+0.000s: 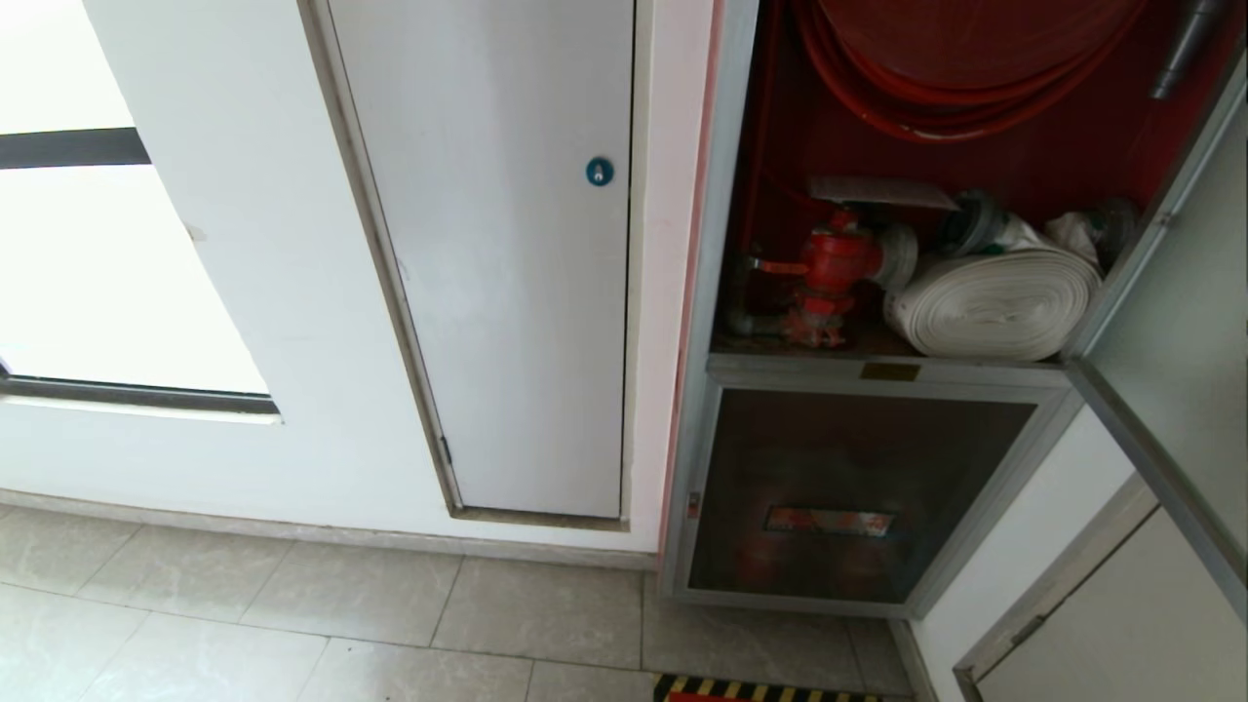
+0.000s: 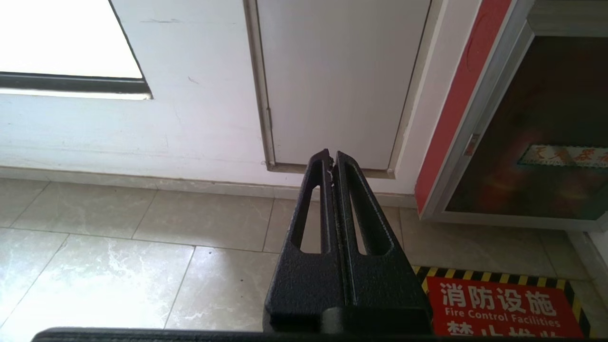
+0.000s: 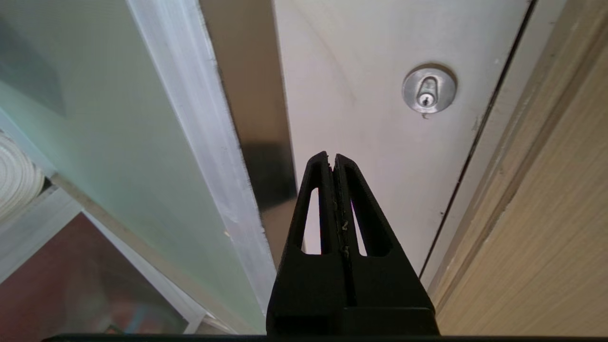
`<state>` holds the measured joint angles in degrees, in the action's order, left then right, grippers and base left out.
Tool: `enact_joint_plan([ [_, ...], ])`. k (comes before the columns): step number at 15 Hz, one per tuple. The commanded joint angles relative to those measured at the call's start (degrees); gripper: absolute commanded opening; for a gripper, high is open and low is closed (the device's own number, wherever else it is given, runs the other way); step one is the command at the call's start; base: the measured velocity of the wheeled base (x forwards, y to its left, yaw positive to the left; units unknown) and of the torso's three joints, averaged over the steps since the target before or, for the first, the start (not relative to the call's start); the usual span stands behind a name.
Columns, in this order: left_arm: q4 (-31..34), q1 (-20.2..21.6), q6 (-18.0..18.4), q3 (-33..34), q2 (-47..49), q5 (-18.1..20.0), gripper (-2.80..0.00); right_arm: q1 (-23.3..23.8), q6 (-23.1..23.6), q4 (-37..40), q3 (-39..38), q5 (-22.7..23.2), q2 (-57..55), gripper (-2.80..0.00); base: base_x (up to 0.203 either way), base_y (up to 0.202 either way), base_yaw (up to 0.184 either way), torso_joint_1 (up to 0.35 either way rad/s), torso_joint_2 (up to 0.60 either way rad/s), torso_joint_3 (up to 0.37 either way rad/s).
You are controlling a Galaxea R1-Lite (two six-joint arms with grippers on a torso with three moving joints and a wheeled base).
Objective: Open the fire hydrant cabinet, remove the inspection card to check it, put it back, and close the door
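The fire hydrant cabinet [image 1: 717,292] stands open, its red interior showing. The door [image 1: 1180,322] is swung out to the right, nearly edge-on. The inspection card [image 1: 882,192] lies flat above the red valve and the white hose roll [image 1: 994,302]. Neither gripper shows in the head view. In the right wrist view my right gripper [image 3: 332,159] is shut and empty, just past the door's silver frame edge [image 3: 204,142], facing a white panel. My left gripper [image 2: 331,156] is shut and empty, parked low over the floor tiles.
A white panel with a blue lock [image 1: 599,172] is left of the cabinet. The smaller glass door [image 1: 848,487] below is closed. A red hose reel [image 1: 955,88] and red valve [image 1: 829,263] fill the interior. A silver lock [image 3: 429,89] and wooden frame [image 3: 546,228] lie beyond the right gripper.
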<state>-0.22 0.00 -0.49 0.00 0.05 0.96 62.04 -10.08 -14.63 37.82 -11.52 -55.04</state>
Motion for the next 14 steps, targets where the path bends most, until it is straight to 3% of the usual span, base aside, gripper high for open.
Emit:
enact_joint_plan([
  [1,0.0,0.0,0.0,0.0,0.0,0.0,-2.8,-0.1,0.0,0.0,0.0,0.1,0.2,-2.8,0.0,0.0,0.0,0.0,0.0,0.0],
  [7,0.0,0.0,0.0,0.0,0.0,0.0,-2.8,-1.2,0.1,0.3,-0.4,2.1,1.7,-2.8,0.0,0.0,0.0,0.0,0.0,0.0],
  [14,0.0,0.0,0.0,0.0,0.0,0.0,-2.8,-6.3,0.0,1.1,-2.9,2.0,6.0,-2.8,0.0,0.0,0.0,0.0,0.0,0.0],
])
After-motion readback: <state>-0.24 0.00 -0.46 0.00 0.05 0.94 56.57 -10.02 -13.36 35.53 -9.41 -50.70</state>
